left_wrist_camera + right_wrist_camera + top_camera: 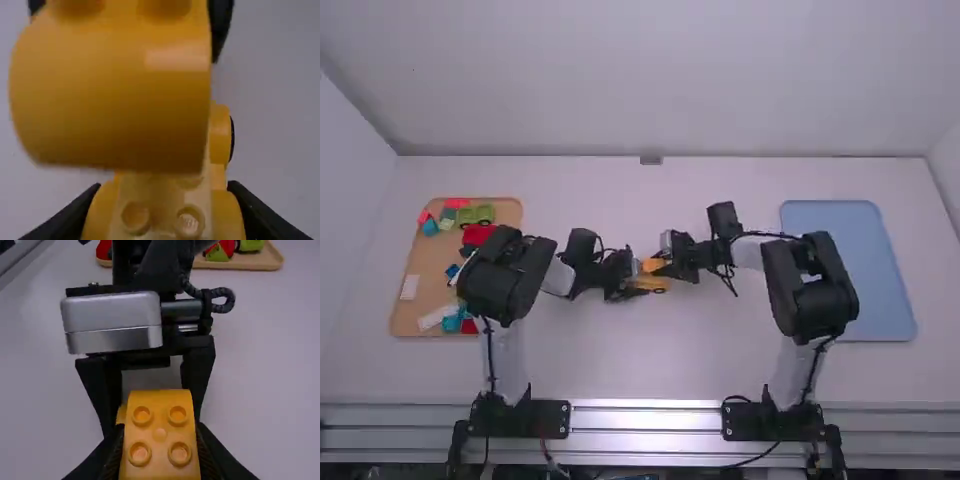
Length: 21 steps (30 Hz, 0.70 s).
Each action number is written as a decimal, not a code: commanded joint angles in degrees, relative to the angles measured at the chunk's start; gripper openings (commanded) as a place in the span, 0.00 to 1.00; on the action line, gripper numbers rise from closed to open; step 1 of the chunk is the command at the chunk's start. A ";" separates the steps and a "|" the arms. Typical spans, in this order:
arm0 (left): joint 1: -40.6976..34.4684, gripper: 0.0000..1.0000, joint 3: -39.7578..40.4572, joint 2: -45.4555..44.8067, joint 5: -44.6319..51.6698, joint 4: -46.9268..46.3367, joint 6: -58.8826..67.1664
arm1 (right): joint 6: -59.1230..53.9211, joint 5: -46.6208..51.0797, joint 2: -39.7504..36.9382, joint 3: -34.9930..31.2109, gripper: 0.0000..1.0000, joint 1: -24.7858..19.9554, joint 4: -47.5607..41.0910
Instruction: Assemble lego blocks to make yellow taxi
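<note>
Bimanual assembly of the yellow taxi at the middle of the bench (pixel 700 350), between its left and right edges, where both arms can reach the work. The left gripper (pixel 161 202) has its jaws closed on the two sides of the wheeled base (pixel 162 227), leaving its studs exposed between them; this grip presumably serves to steady the lower part against sliding or rolling. The right gripper (pixel 159 433) has its jaws closed on opposite sides of the rounded block (pixel 160 452), whose four-stud face also remains uncovered, an arrangement that would leave the underside available for joining. In the left wrist view the block overlaps part of the base; whether the two parts touch cannot be told. The opposed approach of the grippers probably allows one part to be braced while the other is aligned and pressed down. The next move seems to call for squaring the block over the base's free studs; a tilted block, or jaws caught between the parts, could prevent full seating. The wooden tray (pixel 420 262), near the bench's left edge, carries loose coloured pieces (pixel 475 215), apparently set aside so that they do not crowd the work. The blue tray (pixel 850 270) lies near the right edge, possibly intended for the finished taxi.
</note>
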 commanded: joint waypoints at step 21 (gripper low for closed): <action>-0.39 0.51 1.07 1.11 1.68 0.48 -0.63 | 0.85 -3.50 6.27 -1.44 0.12 -0.11 2.43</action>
